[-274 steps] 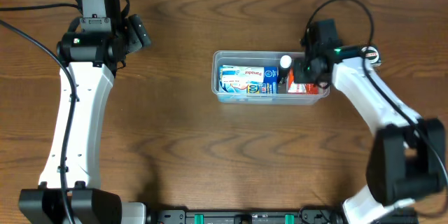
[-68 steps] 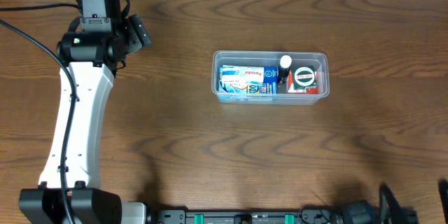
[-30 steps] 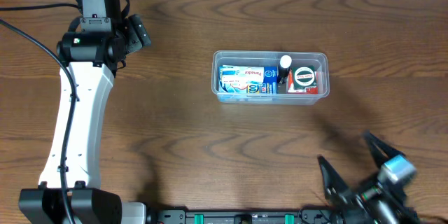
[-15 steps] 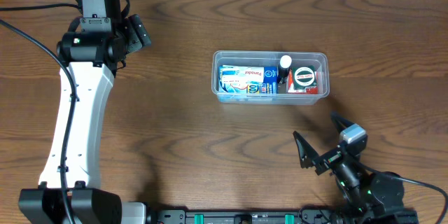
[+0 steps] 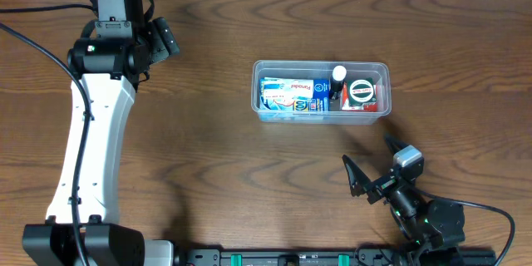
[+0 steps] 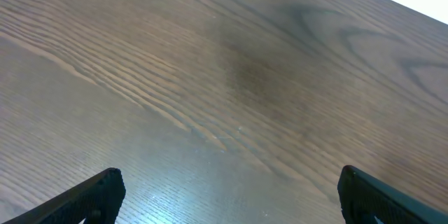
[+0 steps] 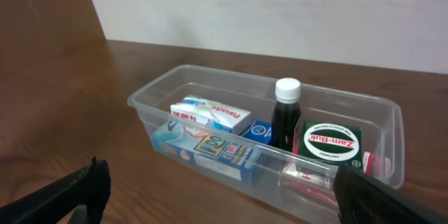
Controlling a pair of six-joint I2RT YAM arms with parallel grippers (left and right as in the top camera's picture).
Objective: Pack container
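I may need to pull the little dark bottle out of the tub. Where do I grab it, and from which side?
Take the bottle by its white cap, coming straight down from above. It stands upright in the container, hemmed between a blue box and the green Zam-Buk box. Only the cap rises clear, so the jaws probably fit there.

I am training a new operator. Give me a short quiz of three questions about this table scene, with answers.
1. True or false: the right end effector grips the dark bottle.
2. Where is the green Zam-Buk box? A) inside the container, beside the bottle; B) outside it; C) on top of the bottle.
3. Fill in: the bottle's cap is ____.
Key: 1 false; 2 A; 3 white.
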